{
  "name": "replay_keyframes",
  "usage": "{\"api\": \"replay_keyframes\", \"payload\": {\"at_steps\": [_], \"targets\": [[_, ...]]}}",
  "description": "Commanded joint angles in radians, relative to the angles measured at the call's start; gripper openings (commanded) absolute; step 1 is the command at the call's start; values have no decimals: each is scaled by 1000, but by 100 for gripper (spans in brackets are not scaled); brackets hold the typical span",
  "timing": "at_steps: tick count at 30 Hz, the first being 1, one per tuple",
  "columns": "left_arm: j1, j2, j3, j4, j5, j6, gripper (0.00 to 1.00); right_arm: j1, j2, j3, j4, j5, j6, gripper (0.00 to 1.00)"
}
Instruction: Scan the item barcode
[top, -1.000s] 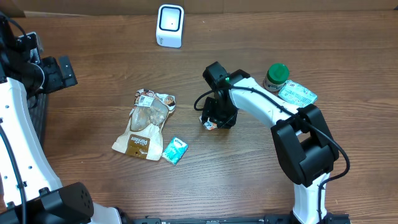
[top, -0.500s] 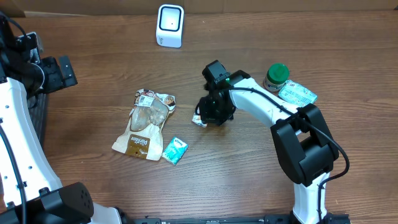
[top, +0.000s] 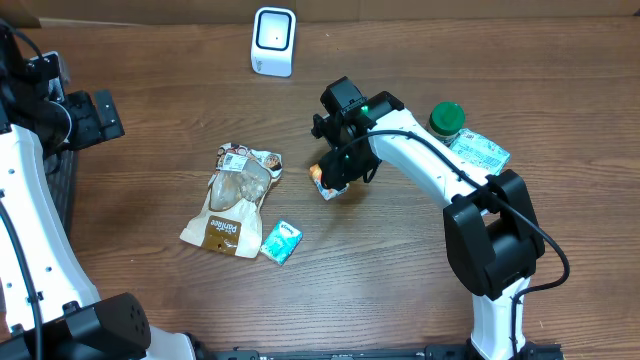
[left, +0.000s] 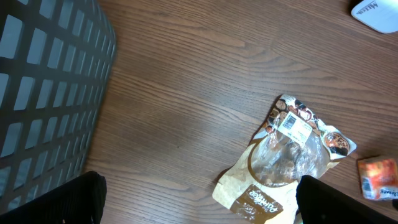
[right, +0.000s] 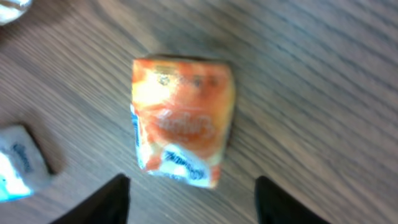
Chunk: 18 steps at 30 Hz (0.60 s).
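**Overhead view.** You are looking down on a brown wooden bench (top: 400, 300). The right arm (top: 430, 170) reaches from the near right edge toward the middle. The right gripper (top: 333, 172) points down over a small orange packet (top: 324, 184) lying near the bench's middle. The arm covers the jaws and part of the packet, so you cannot judge the opening from here.

A white scanner (top: 273, 40) stands at the far edge, well apart from the packet. Left of the packet lies a clear-and-tan snack bag (top: 232, 200), with a teal packet (top: 281, 241) just beside its near right corner. A green-lidded jar (top: 445, 120) and a white-green sachet (top: 478, 150) sit toward the right edge, partly behind the arm. The left gripper (top: 105, 115) hangs at the left edge, its fingers hard to make out.

**Left wrist view.** The two dark fingers (left: 68, 199) show only as tips in the bottom corners, spread wide with nothing between them. A black basket (left: 43, 93) fills the left side, cut off by the frame. The orange packet is clipped at the right edge.

**Right wrist view.** The picture is blurred. The orange packet lies flat on the wood, label unreadable. Both fingertips (right: 109, 199) stand wide apart below it, not touching it, holding nothing. A pale blue-and-white shape is cut off at the left edge; you cannot tell what it is.
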Motion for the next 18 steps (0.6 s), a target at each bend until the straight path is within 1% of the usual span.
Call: {"api": "replay_keyframes", "payload": {"at_steps": [1, 4, 5, 7, 8, 12, 14, 18], "targets": [[-3, -3, 11, 0, 6, 17, 100, 0, -1, 26, -8, 36, 31, 73], [-3, -3, 11, 0, 6, 17, 100, -31, -1, 25, 4, 36, 225, 72], [-3, -3, 11, 0, 6, 17, 100, -49, -1, 23, 8, 34, 313, 69], [-3, -3, 11, 0, 6, 17, 100, -87, -1, 20, 14, -4, 430, 58], [-3, -3, 11, 0, 6, 17, 100, -104, -1, 16, 22, -40, 443, 53], [-3, -3, 11, 0, 6, 17, 100, -157, -1, -17, 64, -203, 436, 41], [-3, -3, 11, 0, 6, 17, 100, -165, -1, -34, 73, -255, 399, 40], [-3, -3, 11, 0, 6, 17, 100, -160, -1, -68, 84, -272, 395, 40]]}}
